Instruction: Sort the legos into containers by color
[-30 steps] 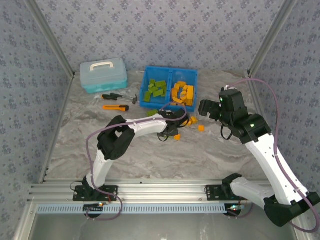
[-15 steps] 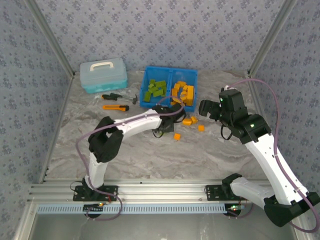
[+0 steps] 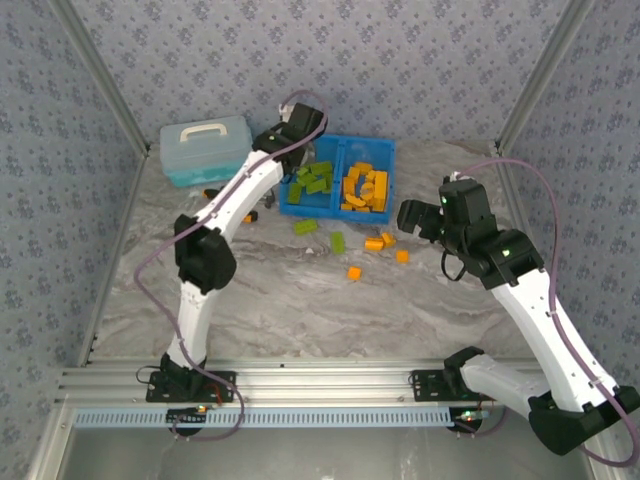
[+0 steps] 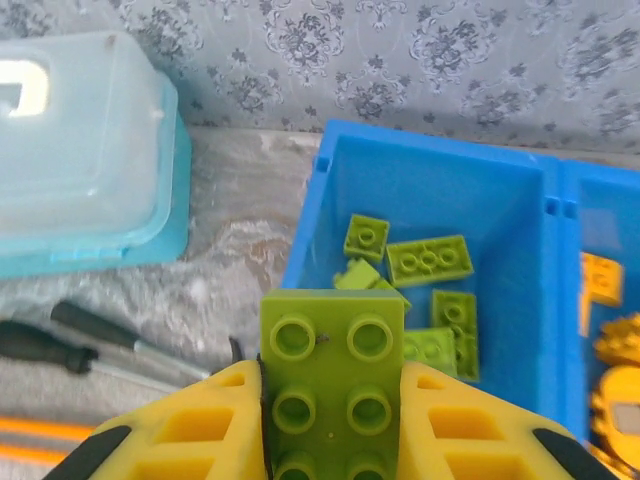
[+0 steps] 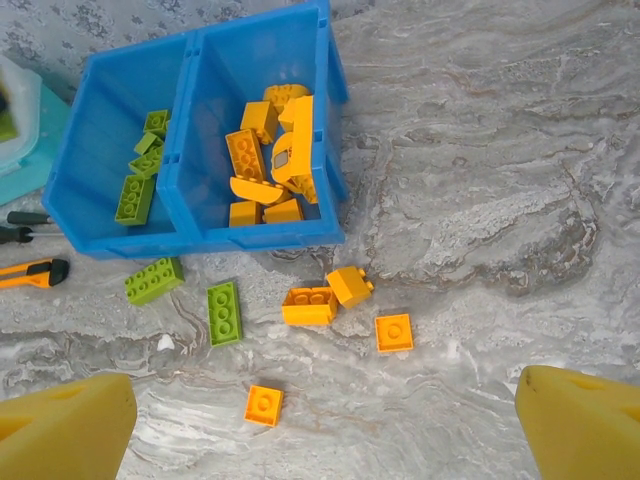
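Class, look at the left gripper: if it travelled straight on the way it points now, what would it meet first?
Probably the loose green legos in the blue bin's left compartment. The left gripper, jaws shut on a green lego, aims down into it; depth is hard to judge.

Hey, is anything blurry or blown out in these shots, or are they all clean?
Top view: even light, no glare on the table. Left wrist view: the case's white handle is blown out, the held green brick is crisp. Right wrist view: the loose orange bricks are sharp, the yellow fingers at the corners look soft.
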`<state>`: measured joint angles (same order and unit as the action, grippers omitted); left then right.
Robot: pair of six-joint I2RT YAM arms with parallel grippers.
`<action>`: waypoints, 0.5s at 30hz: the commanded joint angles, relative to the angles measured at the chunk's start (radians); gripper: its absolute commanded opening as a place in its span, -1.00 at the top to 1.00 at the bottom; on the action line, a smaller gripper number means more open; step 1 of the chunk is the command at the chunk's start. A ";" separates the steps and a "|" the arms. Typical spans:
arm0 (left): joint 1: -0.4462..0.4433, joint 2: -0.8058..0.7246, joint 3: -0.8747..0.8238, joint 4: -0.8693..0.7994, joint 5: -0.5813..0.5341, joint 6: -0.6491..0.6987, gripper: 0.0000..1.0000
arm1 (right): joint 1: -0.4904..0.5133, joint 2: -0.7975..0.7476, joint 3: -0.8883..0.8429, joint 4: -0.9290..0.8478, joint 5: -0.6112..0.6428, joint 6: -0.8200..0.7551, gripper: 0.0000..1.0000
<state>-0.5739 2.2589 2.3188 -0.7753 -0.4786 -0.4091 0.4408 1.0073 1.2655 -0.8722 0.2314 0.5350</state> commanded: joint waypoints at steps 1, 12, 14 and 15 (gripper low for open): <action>-0.013 0.101 0.114 0.008 0.040 0.127 0.49 | 0.001 -0.018 0.010 -0.037 0.006 0.010 -1.00; -0.015 0.077 0.228 -0.127 0.046 0.032 -0.27 | 0.002 -0.020 0.022 -0.048 0.005 0.010 -1.00; -0.020 0.005 0.166 -0.127 0.061 0.003 -0.33 | 0.001 -0.018 0.021 -0.040 0.002 0.010 -1.00; -0.025 -0.038 0.135 -0.136 0.066 -0.015 -0.33 | 0.001 -0.017 0.021 -0.034 -0.002 0.013 -1.00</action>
<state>-0.5873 2.3817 2.4847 -0.8593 -0.4263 -0.3656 0.4408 1.0016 1.2655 -0.9024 0.2314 0.5350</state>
